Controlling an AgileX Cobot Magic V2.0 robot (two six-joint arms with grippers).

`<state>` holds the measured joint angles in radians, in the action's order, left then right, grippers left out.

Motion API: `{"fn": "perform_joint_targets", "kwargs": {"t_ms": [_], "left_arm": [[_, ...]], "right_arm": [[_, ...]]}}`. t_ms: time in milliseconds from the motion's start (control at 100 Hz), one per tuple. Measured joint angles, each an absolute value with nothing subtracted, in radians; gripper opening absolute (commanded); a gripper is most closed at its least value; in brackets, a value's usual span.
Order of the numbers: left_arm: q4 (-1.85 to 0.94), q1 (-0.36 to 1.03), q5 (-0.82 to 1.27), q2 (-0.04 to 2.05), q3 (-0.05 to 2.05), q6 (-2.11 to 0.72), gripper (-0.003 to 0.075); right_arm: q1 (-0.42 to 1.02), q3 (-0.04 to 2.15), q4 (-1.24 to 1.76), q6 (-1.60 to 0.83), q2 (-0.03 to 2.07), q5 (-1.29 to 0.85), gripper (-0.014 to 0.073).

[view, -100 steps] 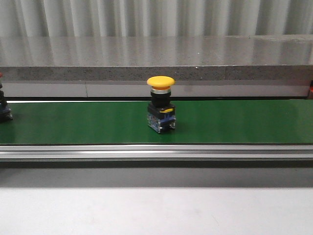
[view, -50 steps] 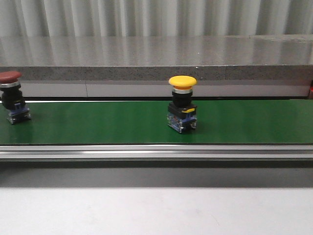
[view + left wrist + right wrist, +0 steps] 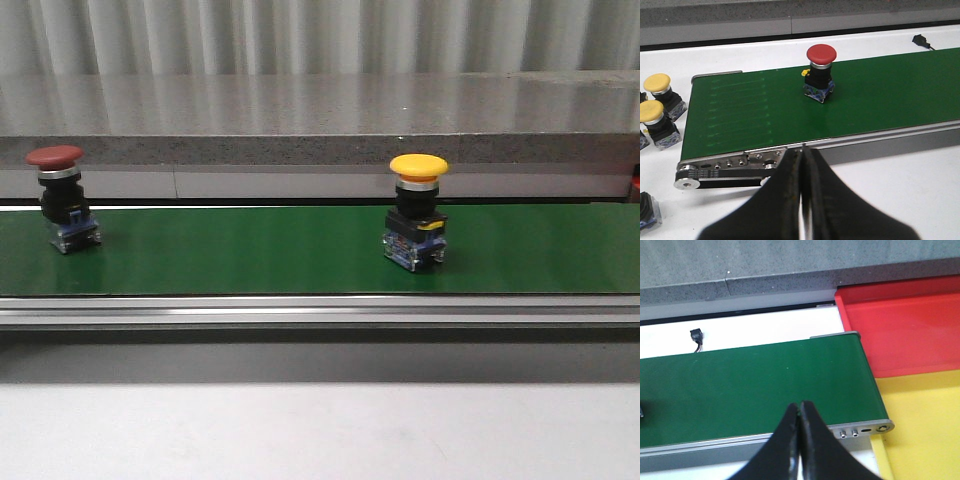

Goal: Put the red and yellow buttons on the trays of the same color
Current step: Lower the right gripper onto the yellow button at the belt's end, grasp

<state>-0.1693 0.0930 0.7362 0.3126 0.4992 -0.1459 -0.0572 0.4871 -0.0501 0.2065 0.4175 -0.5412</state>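
A yellow button (image 3: 416,225) stands upright on the green conveyor belt (image 3: 250,255), right of centre in the front view. A red button (image 3: 62,211) stands upright on the belt's left part, also seen in the left wrist view as the red button (image 3: 819,72). My left gripper (image 3: 802,152) is shut and empty, hovering before the belt's near rail, well short of the red button. My right gripper (image 3: 800,404) is shut and empty over the belt's near edge. Past the belt's end lie the red tray (image 3: 905,330) and the yellow tray (image 3: 925,425), both bare.
Two more yellow buttons (image 3: 657,90) (image 3: 655,122) stand on the white table beside the belt's start, and a dark button body (image 3: 647,212) lies nearer. A small black connector (image 3: 696,335) lies on the table beyond the belt. A grey stone ledge (image 3: 320,120) runs behind.
Both buttons have ridden the belt to the right. The red button has come fully into the front view from its left edge. Neither gripper shows in the earlier frames.
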Motion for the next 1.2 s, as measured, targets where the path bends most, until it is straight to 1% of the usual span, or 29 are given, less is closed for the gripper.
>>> {"fn": "perform_joint_targets", "kwargs": {"t_ms": [130,180,230,300,340,350,370,380,420,470,520,790,990,1080,1200], "left_arm": [[-0.169,0.093,0.736,0.313,0.499,-0.146,-0.0020],[-0.169,0.093,0.736,0.313,0.499,-0.146,-0.0020],[-0.169,0.093,0.736,0.313,0.499,-0.146,-0.0020],[-0.169,0.093,0.736,0.313,0.499,-0.146,-0.0020],[-0.169,0.093,0.736,0.313,0.499,-0.146,-0.0020],[-0.169,0.093,0.736,0.313,0.499,-0.146,-0.0020],[-0.169,0.093,0.736,0.313,0.499,-0.146,-0.0020],[-0.169,0.093,0.736,0.313,0.499,-0.146,-0.0020],[-0.169,0.093,0.736,0.313,0.499,-0.146,-0.0020],[-0.169,0.093,0.736,0.313,0.499,-0.146,-0.0020],[-0.169,0.093,0.736,0.313,0.499,-0.146,-0.0020],[-0.171,0.093,0.736,0.313,0.499,-0.146,-0.0020],[-0.171,0.093,0.736,0.313,0.499,-0.146,-0.0020],[-0.171,0.093,0.736,0.313,0.499,-0.146,-0.0020],[-0.171,0.093,0.736,0.313,0.499,-0.146,-0.0020]], "right_arm": [[-0.025,0.589,-0.050,0.181,0.541,-0.592,-0.0057],[-0.003,0.619,-0.049,0.165,0.581,-0.606,-0.0027],[0.022,0.648,-0.049,0.152,0.621,-0.621,0.0030],[0.059,0.688,-0.046,0.146,0.677,-0.644,0.0164],[0.081,0.712,-0.044,0.144,0.710,-0.661,0.0271],[0.084,0.716,-0.044,0.144,0.716,-0.664,0.0309],[0.095,0.728,-0.042,0.144,0.732,-0.673,0.0349],[0.099,0.732,-0.042,0.144,0.737,-0.676,0.0388],[0.122,0.757,-0.042,0.142,0.769,-0.695,0.0498],[0.148,0.784,-0.042,0.139,0.805,-0.713,0.0594],[0.172,0.810,-0.042,0.132,0.841,-0.731,0.0644],[0.252,0.991,-0.035,0.095,1.059,-0.901,0.0643],[0.261,1.117,0.076,-0.089,1.241,-1.087,0.0643],[0.261,1.153,0.122,-0.155,1.312,-1.116,0.0643],[0.261,1.191,0.141,-0.183,1.398,-1.106,0.0643]]}}
